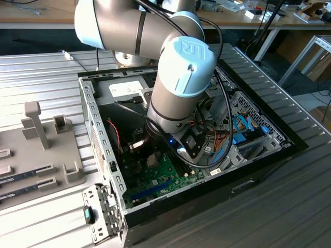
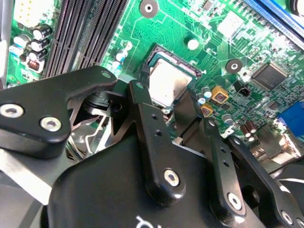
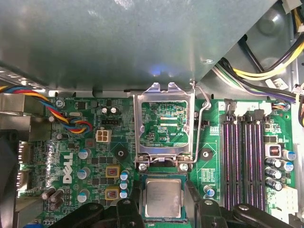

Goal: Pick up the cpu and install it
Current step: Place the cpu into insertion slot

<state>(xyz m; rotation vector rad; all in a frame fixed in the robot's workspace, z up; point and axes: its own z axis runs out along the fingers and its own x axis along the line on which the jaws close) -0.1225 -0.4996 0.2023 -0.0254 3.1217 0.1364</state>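
CPU (image 3: 164,198) is lying flat in the socket (image 2: 153,56) on the motherboard (image 3: 211,175), just beside the flipped-open retention frame (image 3: 163,90). Claw (image 2: 166,97) is sitting right around it, and it's clamping, not loose. Risk, imo: chip seating skewed, bending socket contacts. Board's carrying white print; leaving it unread.

The motherboard (image 3: 213,118) is lit evenly from above; glare is thrown off the cpu (image 2: 166,83), while the case (image 1: 114,124) interior is left shadowed.
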